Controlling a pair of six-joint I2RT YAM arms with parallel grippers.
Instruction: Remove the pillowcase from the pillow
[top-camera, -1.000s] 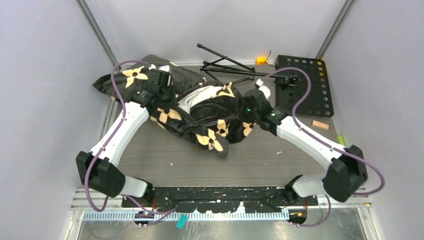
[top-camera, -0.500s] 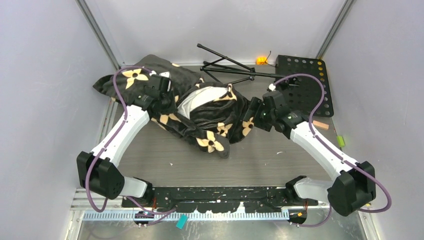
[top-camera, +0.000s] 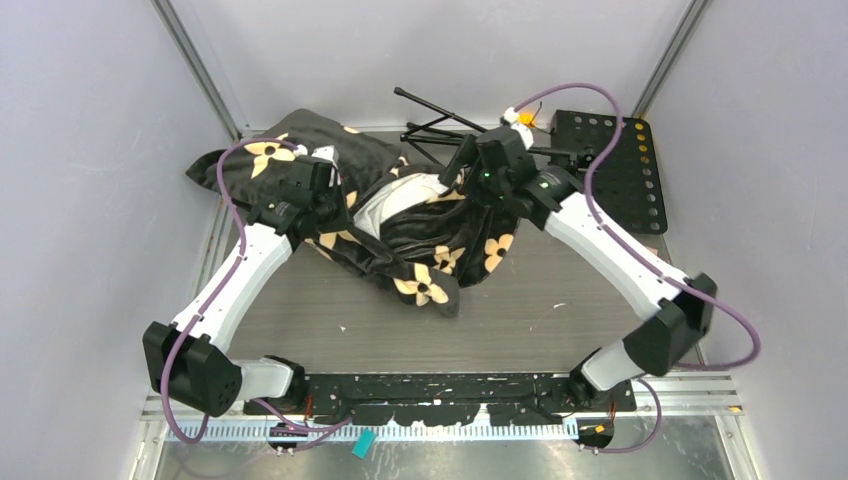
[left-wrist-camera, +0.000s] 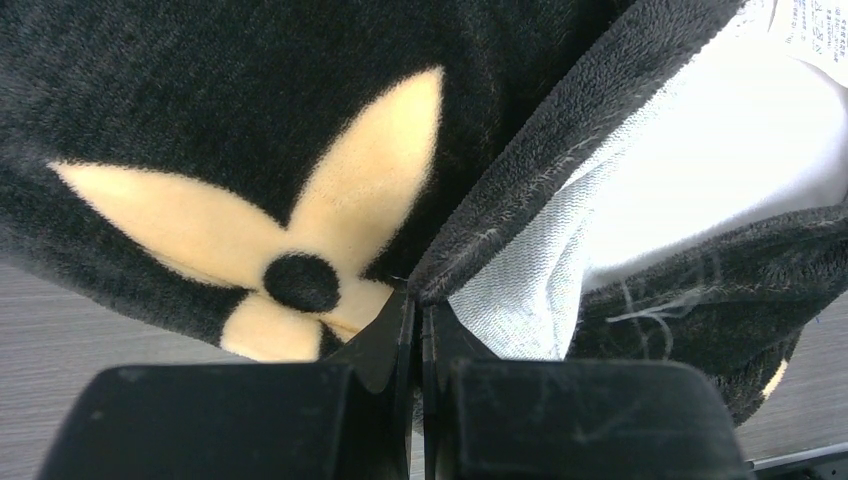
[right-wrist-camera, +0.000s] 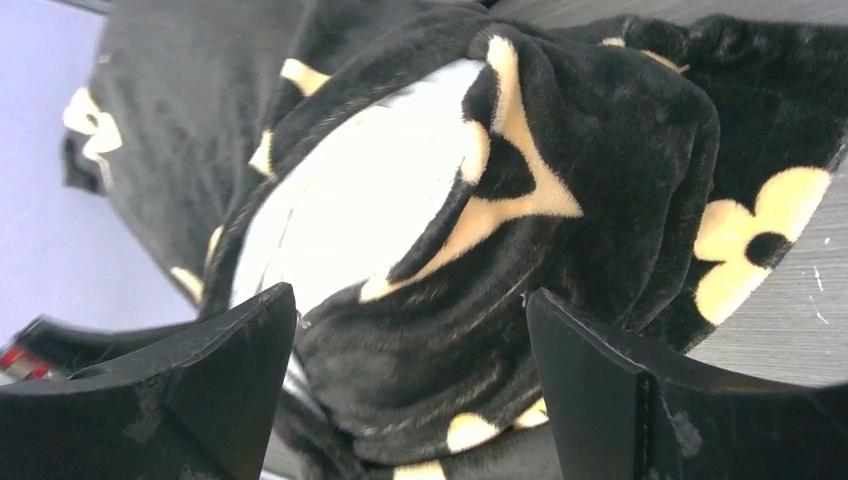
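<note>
The black plush pillowcase (top-camera: 430, 240) with tan flowers lies bunched at the table's middle back. The white pillow (top-camera: 392, 200) shows through its opening. My left gripper (top-camera: 332, 196) sits at the left of the bundle and is shut on the pillowcase's hem (left-wrist-camera: 500, 210), next to a tan flower (left-wrist-camera: 300, 220) and the white pillow (left-wrist-camera: 700, 150). My right gripper (top-camera: 456, 166) hovers above the bundle's back right, open. In the right wrist view the gripper (right-wrist-camera: 410, 300) holds nothing, and the pillowcase (right-wrist-camera: 620, 150) and exposed pillow (right-wrist-camera: 360, 200) lie below it.
A black perforated plate (top-camera: 625, 170) lies at the back right. A folded black tripod (top-camera: 450, 128) rests behind the bundle, just under my right wrist. A small wooden block (top-camera: 641, 250) lies near the right wall. Grey walls close in on three sides.
My right gripper opened, let go of the pillowcase's right side, and swung up and back-left over the bundle. The left gripper stayed shut on the hem and shifted slightly left.
</note>
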